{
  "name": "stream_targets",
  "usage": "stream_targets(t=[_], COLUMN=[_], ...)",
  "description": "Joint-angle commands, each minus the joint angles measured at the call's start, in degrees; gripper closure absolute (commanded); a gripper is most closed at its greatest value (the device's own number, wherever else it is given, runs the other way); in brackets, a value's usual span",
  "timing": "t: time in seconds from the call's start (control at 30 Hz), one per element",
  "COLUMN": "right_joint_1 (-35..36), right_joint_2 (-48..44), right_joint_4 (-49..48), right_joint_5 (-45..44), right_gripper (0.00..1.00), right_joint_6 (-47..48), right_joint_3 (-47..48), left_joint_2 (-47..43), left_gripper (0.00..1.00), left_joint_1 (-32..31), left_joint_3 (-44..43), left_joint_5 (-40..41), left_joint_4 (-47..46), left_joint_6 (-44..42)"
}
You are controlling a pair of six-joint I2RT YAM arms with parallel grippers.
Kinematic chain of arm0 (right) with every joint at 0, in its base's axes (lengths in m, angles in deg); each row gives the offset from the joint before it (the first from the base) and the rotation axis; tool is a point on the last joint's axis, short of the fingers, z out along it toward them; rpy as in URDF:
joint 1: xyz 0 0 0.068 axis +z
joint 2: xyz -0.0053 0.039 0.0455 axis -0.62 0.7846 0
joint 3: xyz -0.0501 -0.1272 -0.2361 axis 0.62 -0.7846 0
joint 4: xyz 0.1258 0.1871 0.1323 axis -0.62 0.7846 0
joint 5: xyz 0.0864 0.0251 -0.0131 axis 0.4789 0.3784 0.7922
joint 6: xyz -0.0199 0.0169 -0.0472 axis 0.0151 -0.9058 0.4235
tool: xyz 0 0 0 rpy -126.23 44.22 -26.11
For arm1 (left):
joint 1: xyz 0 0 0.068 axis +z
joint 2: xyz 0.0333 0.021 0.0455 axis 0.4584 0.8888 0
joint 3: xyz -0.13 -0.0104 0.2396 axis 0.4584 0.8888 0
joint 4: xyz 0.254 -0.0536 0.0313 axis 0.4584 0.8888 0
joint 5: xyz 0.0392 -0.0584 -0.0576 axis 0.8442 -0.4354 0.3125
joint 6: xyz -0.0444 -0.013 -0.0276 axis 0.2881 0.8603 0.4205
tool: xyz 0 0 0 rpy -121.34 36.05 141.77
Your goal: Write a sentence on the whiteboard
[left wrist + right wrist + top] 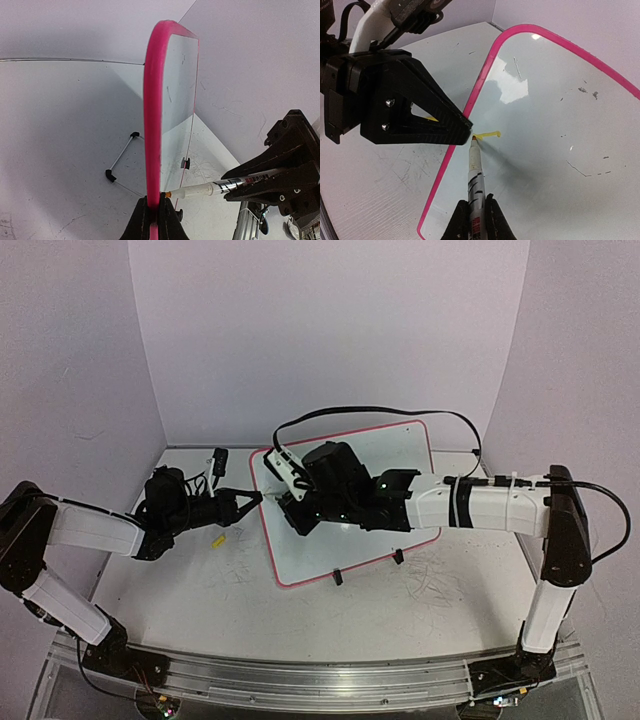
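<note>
- We see the board (400, 445) standing tilted on the table (180, 570), propped on black feet (337, 577).
- The left claw (153, 212) is pressed together on the board's pink left rim, pinching it.
- The right claw (475, 212) pinches a marker (475, 172) over the board's face, near that rim.
- We read the marker tip as touching the board, just beside the left claw.
- Of the sentence (490, 134) we see one short yellow stroke, at the tip.
- A small yellow bit (218, 539) lies on the table, left of the board.
</note>
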Motion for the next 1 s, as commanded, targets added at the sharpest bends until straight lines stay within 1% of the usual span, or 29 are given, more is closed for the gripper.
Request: stream_targets(t=[0.0,0.7,0.97], right_joint_1=[-0.14,0.54,0.79], right_joint_2=[-0.02,-2.04,-3.27], right_joint_4=[0.89,1.23,1.41], right_joint_5=[-0.89,0.65,0.58], right_gripper=[1.0,1.0,1.0], right_joint_6=[-1.35,-3.03,-3.17], right_joint_3=[0.47,-3.96,-3.95], left_joint_2=[-2.22,-2.18,-2.18], left_gripper=[1.0,1.0,1.0], left_joint_1=[-0.01,-0.02,-0.02], left_joint_3=[-0.18,-0.27,-0.25], left_joint_5=[-1.05,-1.12,-1.27], left_joint_4=[-1.35,-1.08,-1.05], left_joint_6=[-1.86,-1.88,-1.87])
